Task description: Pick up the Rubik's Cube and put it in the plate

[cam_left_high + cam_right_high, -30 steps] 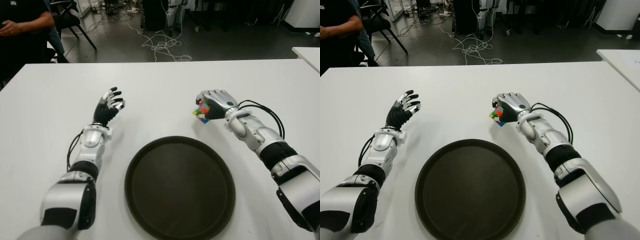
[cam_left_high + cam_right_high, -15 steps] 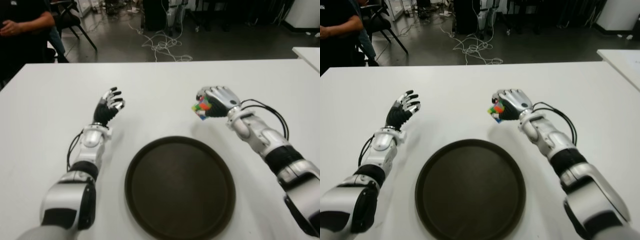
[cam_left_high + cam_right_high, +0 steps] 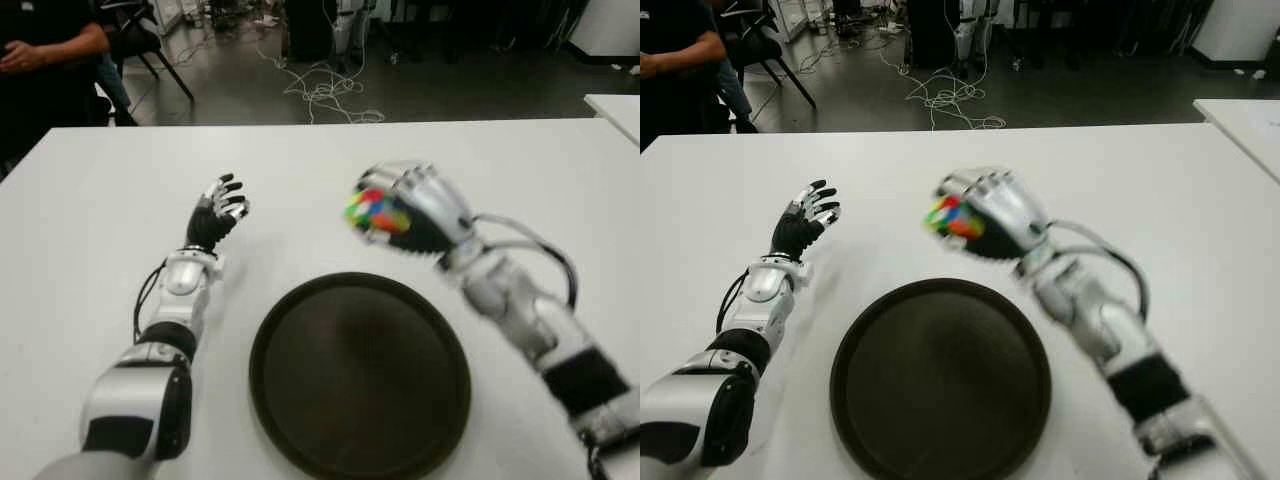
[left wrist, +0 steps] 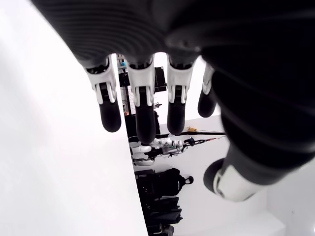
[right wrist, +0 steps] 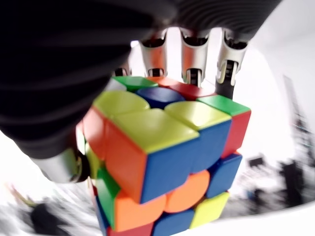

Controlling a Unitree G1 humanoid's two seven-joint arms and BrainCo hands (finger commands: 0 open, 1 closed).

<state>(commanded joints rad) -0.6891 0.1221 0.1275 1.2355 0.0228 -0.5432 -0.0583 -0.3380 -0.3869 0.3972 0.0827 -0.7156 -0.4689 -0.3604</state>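
Left eye view: my right robot hand is up off the white bench, fingers curled around the cube. It shows just past the far rim of the dark round plate, cube facing my left. The plate lies on the bench in front of me, between my two arms. My left robot hand shows to the left of the plate, fingers spread and relaxed, holding nothing. A person in a dark top is at the far left corner, cables on the floor beyond the bench.

Right eye view: same scene. Cube in my right robot hand, above the bench near the plate's far edge, clear of the plate. Left robot hand well apart on the left side.

Left wrist view: my left fingers are extended, thumb apart from them, nothing between. White bench beside them.

Right wrist view: cube fills the palm, multicoloured faces showing. Fingers wrap over its far side, thumb pressing the near side. Firm hold.
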